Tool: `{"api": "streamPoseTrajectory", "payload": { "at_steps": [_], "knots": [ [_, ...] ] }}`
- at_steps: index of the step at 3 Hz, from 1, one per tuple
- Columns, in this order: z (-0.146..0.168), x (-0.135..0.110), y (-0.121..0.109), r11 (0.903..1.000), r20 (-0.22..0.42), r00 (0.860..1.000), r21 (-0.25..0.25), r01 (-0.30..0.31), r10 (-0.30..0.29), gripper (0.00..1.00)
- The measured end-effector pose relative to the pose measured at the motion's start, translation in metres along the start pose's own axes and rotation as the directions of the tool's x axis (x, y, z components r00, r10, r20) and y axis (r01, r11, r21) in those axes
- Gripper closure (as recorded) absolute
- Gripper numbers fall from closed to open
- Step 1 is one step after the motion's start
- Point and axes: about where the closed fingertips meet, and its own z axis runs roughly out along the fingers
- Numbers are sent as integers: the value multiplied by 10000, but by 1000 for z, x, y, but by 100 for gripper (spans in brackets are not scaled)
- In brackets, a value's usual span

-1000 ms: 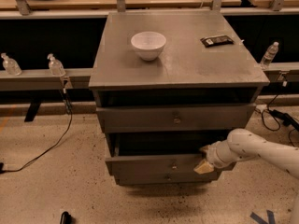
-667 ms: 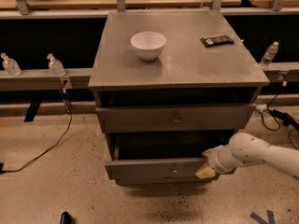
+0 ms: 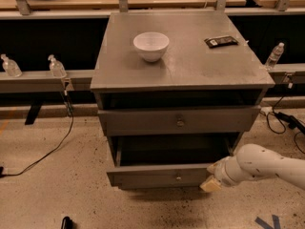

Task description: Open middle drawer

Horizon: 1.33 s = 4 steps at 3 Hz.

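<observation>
We see the middle drawer pulled well out, low under the grey tabletop. The pincer sits against its front's right end (its grip we cannot tell).

The arm is a thick, smooth tube with a glossy white shell, rounded like a bolster. A few small dark dots are scattered over its surface. Toward its tip it narrows into a short wrist, which is also white and is built of ring-like bands with thin grey seams between them. The end effector sits low at the right of the view. It shows as a pale cream, blocky piece with squared corners, duller than the shell behind it.
</observation>
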Motion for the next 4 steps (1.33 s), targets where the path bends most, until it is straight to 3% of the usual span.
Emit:
{"api": "streamPoseTrajectory", "payload": {
  "at_steps": [1, 2, 3, 4],
  "knots": [
    [-4, -7, -1, 9997, 361, 9993, 230, 42, -51, 45],
    [-13, -21, -22, 9958, 476, 9989, 920, -39, -5, 60],
    [-14, -39, -45, 9911, 1241, 9912, 1184, -605, 457, 83],
    [-9, -46, -83, 9734, 2111, 9634, 1222, -1937, 1652, 100]
  ]
}}
